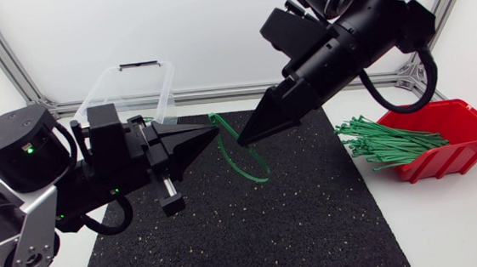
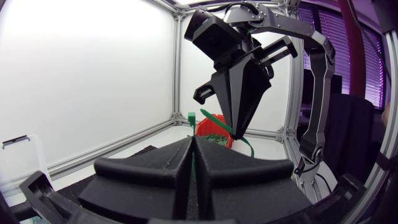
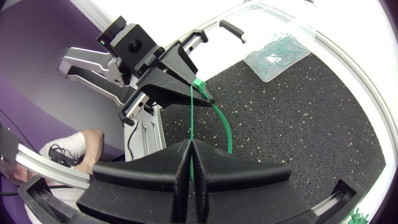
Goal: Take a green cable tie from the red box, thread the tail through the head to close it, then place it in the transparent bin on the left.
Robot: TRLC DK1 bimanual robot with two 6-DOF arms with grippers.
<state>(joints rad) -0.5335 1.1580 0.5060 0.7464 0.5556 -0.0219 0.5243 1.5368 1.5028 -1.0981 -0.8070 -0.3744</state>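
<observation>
- left gripper [image 1: 212, 135] is clamped on the green cable tie [image 1: 257, 171] near its head; right gripper [image 1: 244, 139] is closed on a strand just beside it
- the tie is held above the mat [image 1: 230, 236], strand running tip to tip, loop hanging below
- transparent bin [image 1: 124, 84] lies behind the left gripper; the left arm is judged nearer

Item count, table.
Left gripper [image 1: 214, 134], right gripper [image 1: 242, 140]: 2; looped tie [image 1: 249, 165]: 1; box [image 1: 468, 128]: 1; bin [image 1: 119, 85]: 1; mat [image 1: 272, 233]: 1; boxed ties [image 1: 388, 143]: uncountable.
</observation>
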